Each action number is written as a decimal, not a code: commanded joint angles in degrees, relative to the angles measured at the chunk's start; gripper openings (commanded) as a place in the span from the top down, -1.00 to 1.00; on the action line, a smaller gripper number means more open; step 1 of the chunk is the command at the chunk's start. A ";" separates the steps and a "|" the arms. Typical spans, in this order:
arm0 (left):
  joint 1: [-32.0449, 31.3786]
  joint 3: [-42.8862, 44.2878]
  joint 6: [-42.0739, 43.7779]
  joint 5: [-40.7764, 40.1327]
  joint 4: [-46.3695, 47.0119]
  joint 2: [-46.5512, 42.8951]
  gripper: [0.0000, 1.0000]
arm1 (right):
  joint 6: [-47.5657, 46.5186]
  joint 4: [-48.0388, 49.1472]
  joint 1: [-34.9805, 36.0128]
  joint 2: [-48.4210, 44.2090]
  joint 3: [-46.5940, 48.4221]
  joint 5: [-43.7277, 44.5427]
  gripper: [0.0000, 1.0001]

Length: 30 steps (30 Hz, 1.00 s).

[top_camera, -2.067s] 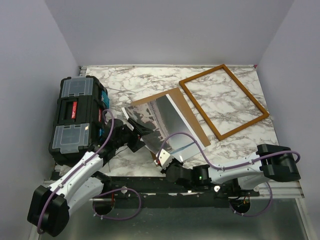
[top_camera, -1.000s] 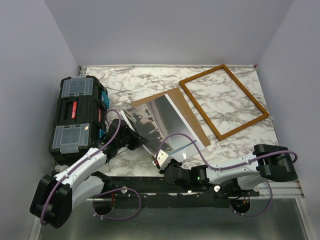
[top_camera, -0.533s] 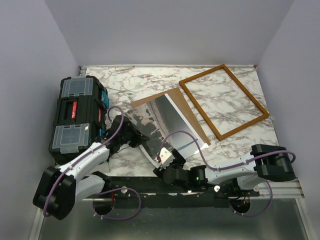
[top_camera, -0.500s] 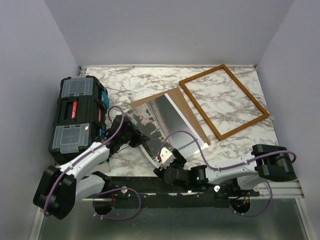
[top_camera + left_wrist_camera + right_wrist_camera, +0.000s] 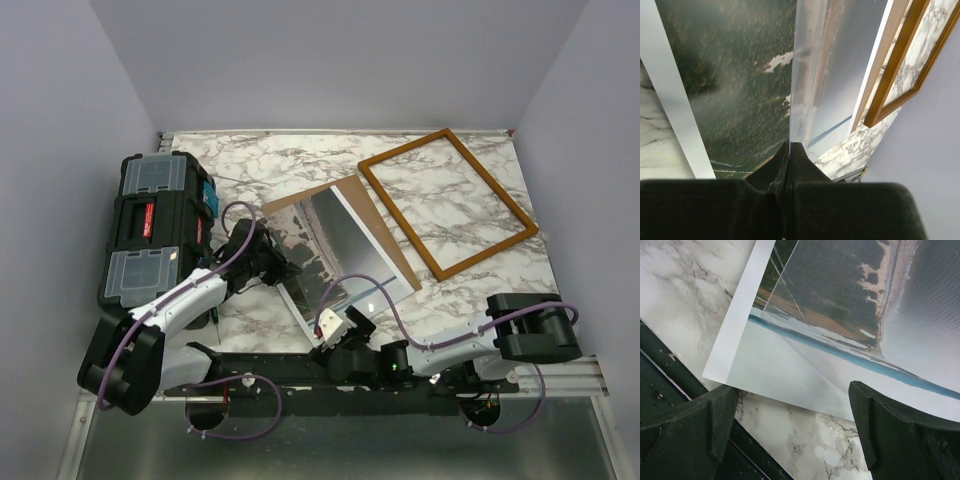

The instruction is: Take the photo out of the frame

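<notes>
The photo (image 5: pixel 345 240) lies flat on a brown backing board (image 5: pixel 372 212) in the middle of the table, out of the frame (image 5: pixel 447 203), which lies empty at the back right. My left gripper (image 5: pixel 272 262) is at the photo's left edge. In the left wrist view it (image 5: pixel 789 146) is shut on a thin clear sheet (image 5: pixel 793 90) that stands edge-on over the photo (image 5: pixel 730 75). My right gripper (image 5: pixel 345 325) is open near the table's front edge. Its jaws (image 5: pixel 792 405) hang over bare marble just short of the photo's pale near border (image 5: pixel 755 345), holding nothing.
A black toolbox (image 5: pixel 155 235) stands at the left, close behind my left arm. The marble table top (image 5: pixel 290 165) shows behind the photo. The frame's near rail (image 5: pixel 900 75) and the backing board (image 5: pixel 885 65) run along the photo's right side.
My right gripper has opened, let go of the sheet's near corner and drawn back to the front edge. The photo has dropped flat. My left gripper has shifted slightly toward the back, and closed.
</notes>
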 commanded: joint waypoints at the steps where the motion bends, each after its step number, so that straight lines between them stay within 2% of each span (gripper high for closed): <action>1: 0.91 3.63 1.72 -0.45 -1.31 2.35 1.00 | -2.73 6.80 0.87 1.78 -1.82 3.41 -1.00; 7: 1.76 6.47 4.08 -0.35 -2.38 5.50 1.00 | -1.52 5.42 1.30 -0.69 -2.47 3.57 -0.99; 11: 1.98 7.30 5.19 -0.32 -2.57 6.31 1.00 | -3.23 10.58 1.77 -7.22 -7.63 0.41 -0.99; 15: 2.07 7.68 6.04 -0.29 -2.89 6.94 1.00 | -11.71 24.39 1.89 -10.36 -15.12 -5.38 -0.99; 17: 2.24 7.70 6.43 -0.17 -3.01 7.31 1.00 | -14.25 27.35 2.01 -9.36 -16.04 -5.01 -0.99; 23: 3.10 8.53 8.13 0.69 -3.13 8.92 1.00 | -25.15 29.71 5.93 -7.51 -15.06 -7.85 -0.95; 30: 3.87 10.01 9.09 2.44 -4.03 9.78 1.00 | -30.16 27.97 11.88 -9.03 -14.80 -9.06 -0.84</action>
